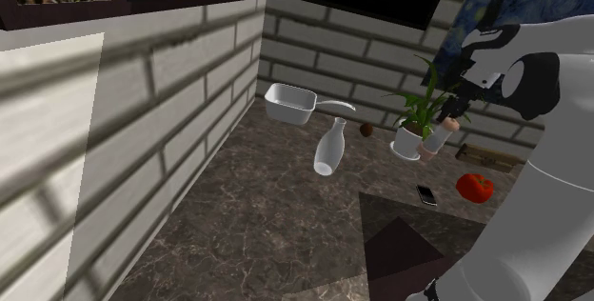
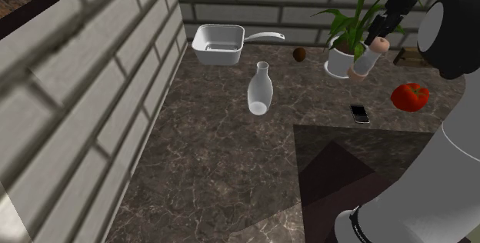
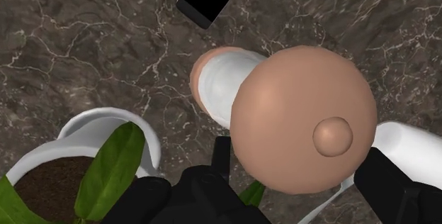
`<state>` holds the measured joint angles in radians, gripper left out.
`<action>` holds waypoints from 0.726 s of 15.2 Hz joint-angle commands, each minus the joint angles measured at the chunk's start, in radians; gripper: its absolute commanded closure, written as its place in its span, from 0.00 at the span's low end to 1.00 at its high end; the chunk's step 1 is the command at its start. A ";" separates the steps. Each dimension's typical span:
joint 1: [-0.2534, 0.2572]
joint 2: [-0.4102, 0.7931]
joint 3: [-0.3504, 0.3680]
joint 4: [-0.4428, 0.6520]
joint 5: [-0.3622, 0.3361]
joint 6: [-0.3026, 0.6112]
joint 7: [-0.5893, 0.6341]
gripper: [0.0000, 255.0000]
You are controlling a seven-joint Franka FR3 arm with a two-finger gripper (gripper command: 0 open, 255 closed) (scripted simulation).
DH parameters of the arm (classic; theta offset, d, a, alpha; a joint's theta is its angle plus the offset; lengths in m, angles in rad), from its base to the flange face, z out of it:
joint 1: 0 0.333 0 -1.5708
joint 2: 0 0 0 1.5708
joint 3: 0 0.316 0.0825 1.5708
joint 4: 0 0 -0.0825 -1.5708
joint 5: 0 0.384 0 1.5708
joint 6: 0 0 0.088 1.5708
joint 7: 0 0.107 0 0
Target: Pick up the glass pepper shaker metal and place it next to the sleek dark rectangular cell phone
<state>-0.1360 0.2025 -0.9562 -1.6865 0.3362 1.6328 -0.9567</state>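
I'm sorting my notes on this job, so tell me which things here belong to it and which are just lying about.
Part of the job: shaker, clasped in the gripper; phone.
Just lying about: pan, bottle, potted plant, tomato.

Tan-capped white shaker (image 1: 436, 142) hangs tilted (seemingly airborne); dark phone (image 1: 426, 195) lies flat.

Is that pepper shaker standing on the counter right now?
No, the pepper shaker hangs tilted, clasped by the gripper, above the dark marbled counter.
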 commanded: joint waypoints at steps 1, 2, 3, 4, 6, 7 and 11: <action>0.004 -0.001 0.001 -0.029 0.001 0.028 -0.005 1.00; 0.004 0.001 0.002 -0.041 0.003 0.041 -0.008 1.00; 0.005 0.003 0.003 -0.052 0.005 0.053 -0.012 1.00; 0.005 0.005 0.004 -0.063 0.008 0.065 -0.015 1.00; 0.004 0.011 0.006 -0.085 0.014 0.089 -0.023 1.00; 0.004 0.015 0.007 -0.095 0.017 0.100 -0.027 1.00; 0.001 0.032 0.013 -0.134 0.034 0.146 -0.045 1.00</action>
<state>-0.1328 0.2277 -0.9454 -1.8101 0.3641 1.7655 -0.9950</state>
